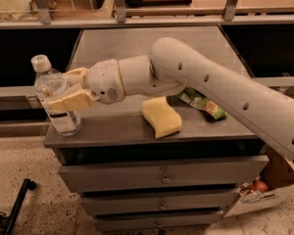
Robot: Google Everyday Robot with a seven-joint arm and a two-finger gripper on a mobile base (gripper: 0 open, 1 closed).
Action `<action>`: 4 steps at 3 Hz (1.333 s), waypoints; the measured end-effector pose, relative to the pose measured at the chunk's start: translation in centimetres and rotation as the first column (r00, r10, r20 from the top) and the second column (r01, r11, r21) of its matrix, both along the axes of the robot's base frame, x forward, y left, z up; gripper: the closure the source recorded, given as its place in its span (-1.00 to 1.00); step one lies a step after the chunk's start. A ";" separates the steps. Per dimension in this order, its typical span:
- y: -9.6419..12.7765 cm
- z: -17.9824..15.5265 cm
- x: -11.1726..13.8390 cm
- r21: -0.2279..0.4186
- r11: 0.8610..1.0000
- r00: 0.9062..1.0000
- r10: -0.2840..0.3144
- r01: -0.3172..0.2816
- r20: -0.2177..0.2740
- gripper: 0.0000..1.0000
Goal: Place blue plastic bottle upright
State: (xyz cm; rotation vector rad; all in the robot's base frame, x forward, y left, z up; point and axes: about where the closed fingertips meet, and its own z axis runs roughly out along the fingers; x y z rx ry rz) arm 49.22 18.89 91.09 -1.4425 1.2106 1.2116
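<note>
The blue plastic bottle point(56, 99) is a small clear bottle with a white cap and a pale label. It stands upright at the front left corner of the grey cabinet top point(186, 48), leaning very slightly. My gripper point(63, 89) reaches in from the right, its tan fingers point(71, 102) opening around the bottle's middle, one in front and one behind. The bottle's base looks to be on the surface.
A yellow sponge point(160, 116) lies near the front edge at the middle. A green snack bag point(202, 104) lies behind it, partly under my arm. Drawers sit below the top. A cardboard box point(264, 192) stands on the floor at the right. Shelving runs along the back.
</note>
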 end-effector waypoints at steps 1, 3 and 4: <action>0.0 0.0 0.0 -0.010 1.000 1.000 0.002 -0.001 0.011 -0.74; -0.2 0.0 -0.1 -0.018 1.000 0.999 0.018 -0.017 0.047 -1.00; -0.2 0.0 -0.1 -0.018 1.000 0.999 0.018 -0.017 0.047 -1.00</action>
